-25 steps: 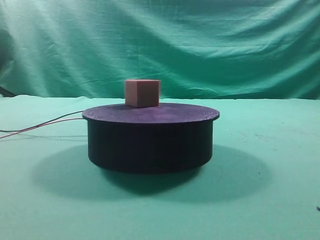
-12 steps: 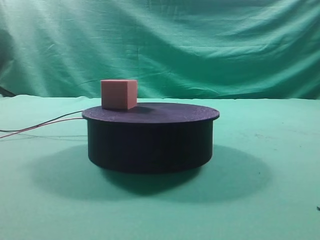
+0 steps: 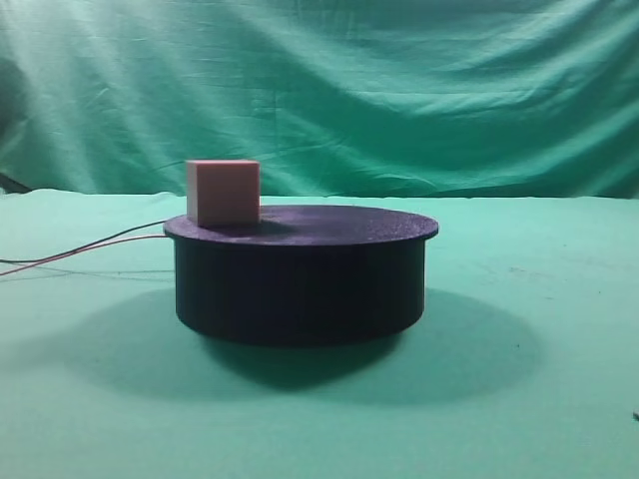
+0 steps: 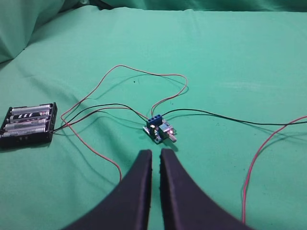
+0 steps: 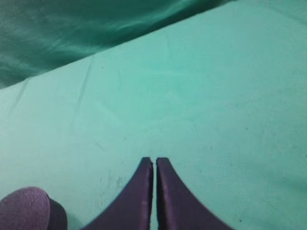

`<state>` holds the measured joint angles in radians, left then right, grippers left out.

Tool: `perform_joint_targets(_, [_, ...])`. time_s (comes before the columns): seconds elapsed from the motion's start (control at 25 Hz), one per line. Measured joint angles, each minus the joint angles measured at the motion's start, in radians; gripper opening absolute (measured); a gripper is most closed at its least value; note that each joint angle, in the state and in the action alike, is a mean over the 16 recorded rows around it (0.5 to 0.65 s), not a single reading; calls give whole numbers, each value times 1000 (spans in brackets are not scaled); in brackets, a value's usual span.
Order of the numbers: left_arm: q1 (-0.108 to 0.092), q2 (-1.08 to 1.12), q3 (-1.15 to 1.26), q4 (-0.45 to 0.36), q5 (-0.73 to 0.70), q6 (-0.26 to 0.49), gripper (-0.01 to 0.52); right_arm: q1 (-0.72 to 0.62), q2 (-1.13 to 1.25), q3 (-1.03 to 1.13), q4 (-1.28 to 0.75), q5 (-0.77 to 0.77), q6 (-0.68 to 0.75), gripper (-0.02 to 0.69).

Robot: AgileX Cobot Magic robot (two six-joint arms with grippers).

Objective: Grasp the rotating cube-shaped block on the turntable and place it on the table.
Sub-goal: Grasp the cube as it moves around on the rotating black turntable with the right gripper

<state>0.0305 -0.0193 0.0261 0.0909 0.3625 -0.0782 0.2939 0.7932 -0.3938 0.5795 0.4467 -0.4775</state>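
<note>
Cube-shaped block [image 3: 224, 192] on turntable [image 3: 300, 274]; pincers closed, apart.

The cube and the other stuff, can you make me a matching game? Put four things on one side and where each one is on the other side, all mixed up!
Things:
1. cube
2. turntable
3. battery box
4. left gripper

Places:
A. on the green table, wires running off its left side
B. above the table, tips near a small blue circuit board
C. on the left edge of the black round top
D. lying on the cloth at the far left of the left wrist view

Pairs: 1-C, 2-A, 3-D, 4-B
</note>
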Motion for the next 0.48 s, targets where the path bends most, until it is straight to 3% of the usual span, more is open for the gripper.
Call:
perform_joint_targets(0.24, [0, 0, 0, 0, 0, 0, 0, 182, 277, -117, 42, 6, -133, 67])
perform_joint_targets(0.48, [0, 0, 0, 0, 0, 0, 0, 281, 484, -233, 48, -6, -145, 288])
